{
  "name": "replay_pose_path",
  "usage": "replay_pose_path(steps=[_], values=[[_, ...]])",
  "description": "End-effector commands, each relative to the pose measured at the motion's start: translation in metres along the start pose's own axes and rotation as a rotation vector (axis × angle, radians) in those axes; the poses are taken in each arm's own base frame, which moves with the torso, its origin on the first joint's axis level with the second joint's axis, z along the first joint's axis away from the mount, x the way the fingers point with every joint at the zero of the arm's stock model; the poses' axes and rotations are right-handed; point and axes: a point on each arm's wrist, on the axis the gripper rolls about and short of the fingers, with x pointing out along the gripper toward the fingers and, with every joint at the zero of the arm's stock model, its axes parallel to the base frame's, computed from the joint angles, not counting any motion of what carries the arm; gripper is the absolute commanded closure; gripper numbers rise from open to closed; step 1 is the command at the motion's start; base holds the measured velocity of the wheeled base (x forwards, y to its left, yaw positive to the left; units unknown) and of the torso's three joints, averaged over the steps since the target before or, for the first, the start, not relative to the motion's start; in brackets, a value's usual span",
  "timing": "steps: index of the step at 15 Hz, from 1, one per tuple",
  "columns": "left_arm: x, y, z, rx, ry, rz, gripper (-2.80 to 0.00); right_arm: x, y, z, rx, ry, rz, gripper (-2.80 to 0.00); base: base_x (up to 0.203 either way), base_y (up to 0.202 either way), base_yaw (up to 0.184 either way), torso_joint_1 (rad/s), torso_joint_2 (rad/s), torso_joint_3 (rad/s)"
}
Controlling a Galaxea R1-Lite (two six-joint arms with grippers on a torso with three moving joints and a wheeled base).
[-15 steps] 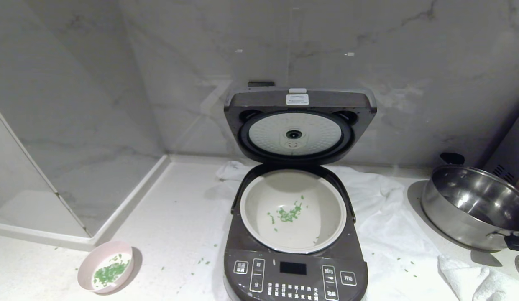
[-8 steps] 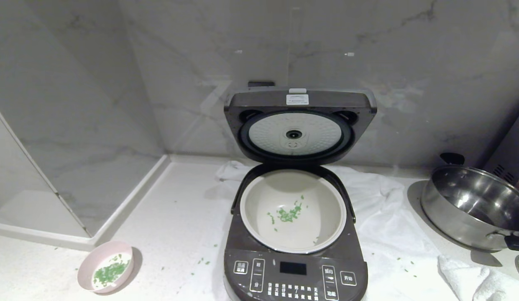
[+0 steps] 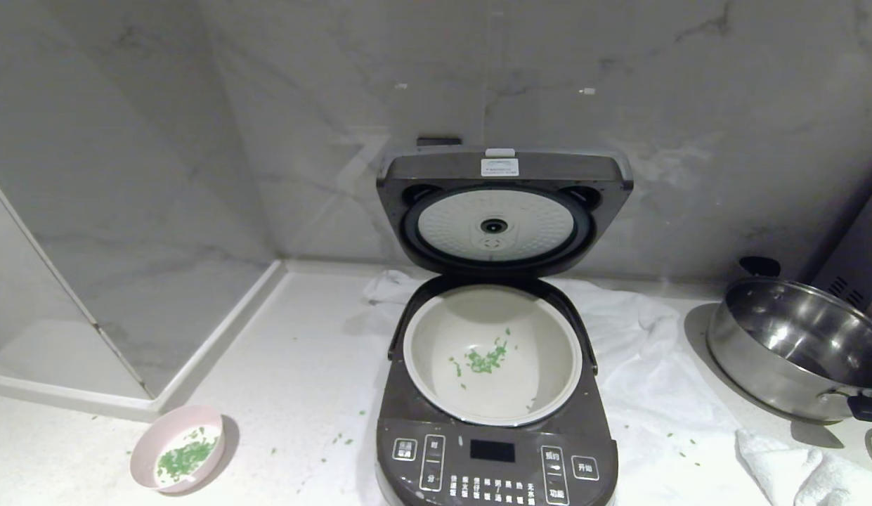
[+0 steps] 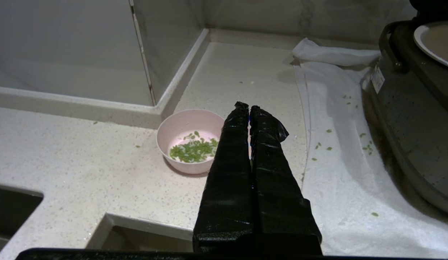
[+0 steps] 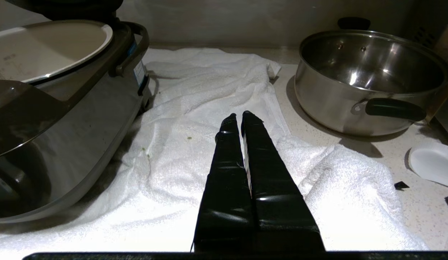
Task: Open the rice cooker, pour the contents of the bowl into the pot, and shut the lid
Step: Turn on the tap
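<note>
Steel pan flanks the rice cooker (both pincers pressed together, empty).

We see a pale speckled stone countertop meeting a grey marble-veined wall. At left, a glossy marble partition stands on a raised ledge. A dark outlet plate sits on the wall.

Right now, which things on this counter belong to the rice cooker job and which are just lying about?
For the job:
rice cooker, lid standing open
pot, a few green bits inside
bowl, still holding green bits
left gripper and right gripper, both shut and empty

Lying about:
steel pan
white towel under the cooker
</note>
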Motion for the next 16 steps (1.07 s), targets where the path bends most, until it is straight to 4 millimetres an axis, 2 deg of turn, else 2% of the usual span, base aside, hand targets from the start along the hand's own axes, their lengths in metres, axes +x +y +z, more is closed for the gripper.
replay_pose_path(steps=[1,16], values=[[-0.0005,0.0001,-0.0004,-0.012,-0.006,0.004,0.0,0.0,0.0,0.0,0.003,-0.001,0.001,0.0,0.0,0.0,0.0,0.0,0.0,0.0],[-0.0006,0.0001,-0.0006,-0.013,-0.002,0.001,0.0,0.0,0.0,0.0,0.004,-0.001,0.001,0.0,-0.185,0.0,-0.001,0.002,0.0,0.002]])
